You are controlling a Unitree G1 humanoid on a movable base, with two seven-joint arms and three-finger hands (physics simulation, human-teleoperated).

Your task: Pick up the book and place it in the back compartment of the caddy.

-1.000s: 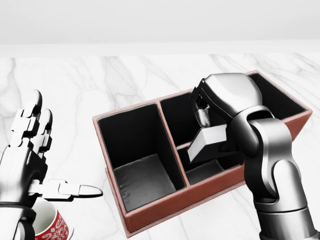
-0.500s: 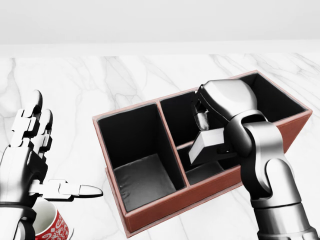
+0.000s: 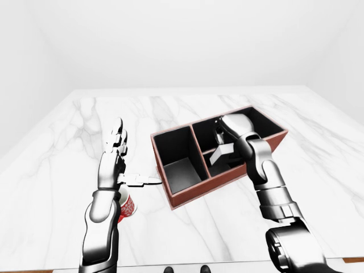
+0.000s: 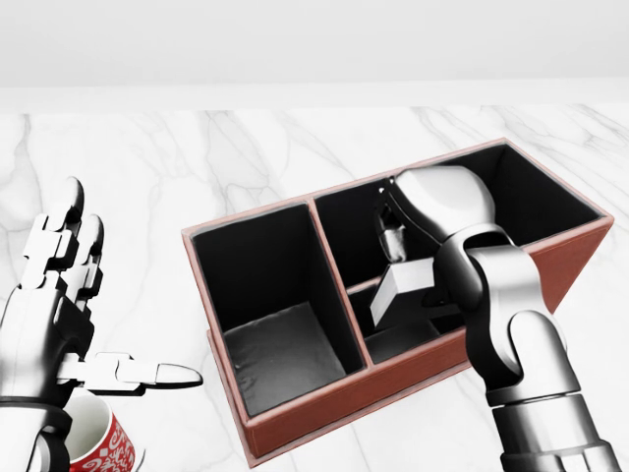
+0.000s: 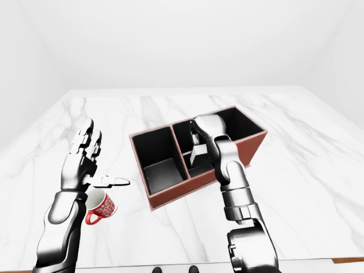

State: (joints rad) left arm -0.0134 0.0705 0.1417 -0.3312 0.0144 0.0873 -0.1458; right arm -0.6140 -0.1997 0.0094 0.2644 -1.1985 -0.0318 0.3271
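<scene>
The caddy [image 4: 295,418] is a red-brown box with black compartments: one large at the left of the head view, two smaller in the middle, another large one at the right. My right hand [image 4: 398,244] is shut on the grey book [image 4: 403,287] and holds it tilted inside the caddy's middle part, over the low divider between the upper and lower middle compartments. The book's lower edge dips toward the lower middle compartment. My left hand [image 4: 113,315] is open and empty, raised to the left of the caddy. The book also shows in the left-eye view [image 3: 220,153].
A red patterned mug [image 5: 99,207] stands under my left hand, at the bottom left of the head view [image 4: 103,447]. The white marble table [image 3: 227,102] extends all round the caddy, with a white wall beyond its top edge.
My right forearm has swung a little left and the hand has lowered, so the book sits slightly deeper in the caddy. The left hand and the mug have not moved.
</scene>
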